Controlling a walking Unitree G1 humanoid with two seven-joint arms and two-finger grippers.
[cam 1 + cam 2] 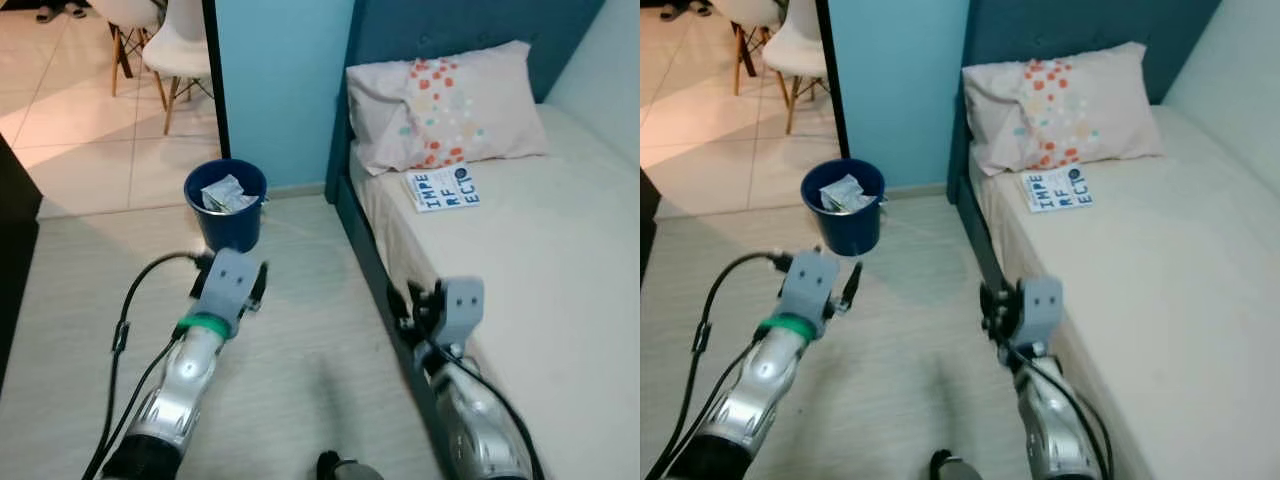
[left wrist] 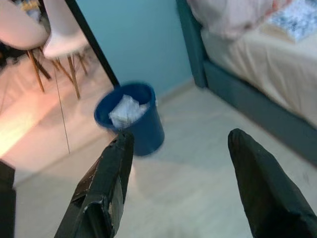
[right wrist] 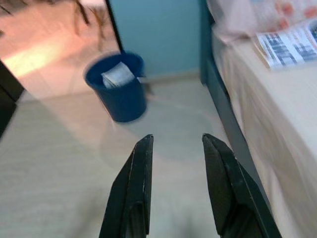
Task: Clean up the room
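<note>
1. Left gripper [image 2: 178,188]: fingers spread wide, empty, aimed at the blue bin [image 1: 226,205] at 12 o'clock, which already holds crumpled paper [image 1: 228,194].
2. Right gripper [image 3: 176,186]: narrower gap, empty.
3. Book [image 1: 441,187]: on the bed [image 1: 560,260] at 1 o'clock, likely awaiting tidying.

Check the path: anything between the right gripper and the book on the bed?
Nothing visible blocks it. The right gripper hovers open at the bed's near edge, and the book lies farther up the mattress by the pillow, with bare sheet between. The blue bin stands off on the floor.
</note>
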